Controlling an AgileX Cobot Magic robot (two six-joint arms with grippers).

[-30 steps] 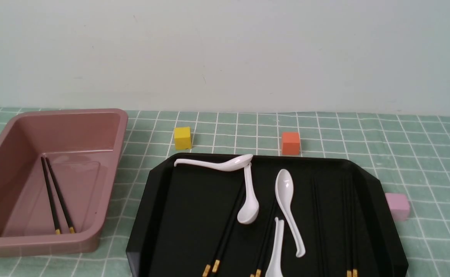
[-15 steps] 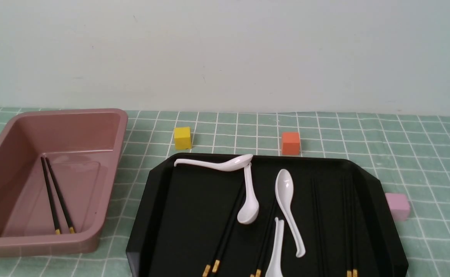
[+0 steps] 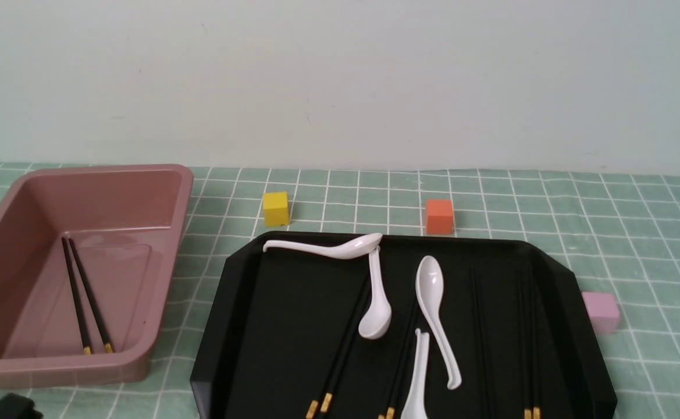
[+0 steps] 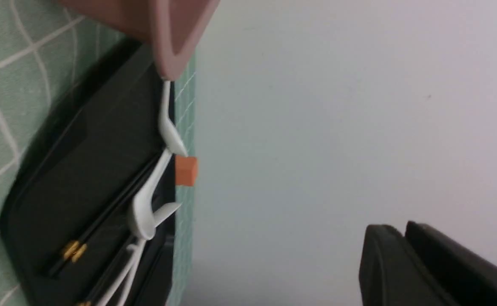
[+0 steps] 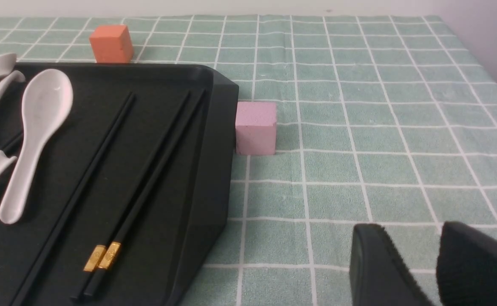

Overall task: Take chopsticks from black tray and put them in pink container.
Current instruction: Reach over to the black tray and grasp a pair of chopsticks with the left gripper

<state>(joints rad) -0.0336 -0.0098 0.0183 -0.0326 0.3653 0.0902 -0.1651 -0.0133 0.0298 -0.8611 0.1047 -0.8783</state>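
Newly a dark part of the left arm (image 3: pixel 5 407) shows, the left pincer (image 4: pixel 401 231) pressed together, the right pincer (image 5: pixel 416 233) slightly spread, both empty, while thin, stiff, probably slippery black gold-banded chopsticks (image 5: pixel 148 178) lie in the glossy black rectangular tray (image 3: pixel 223 326), best pinched at mid-length.

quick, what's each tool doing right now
Left tool: looks closed, holding nothing.
Right tool: open, empty.
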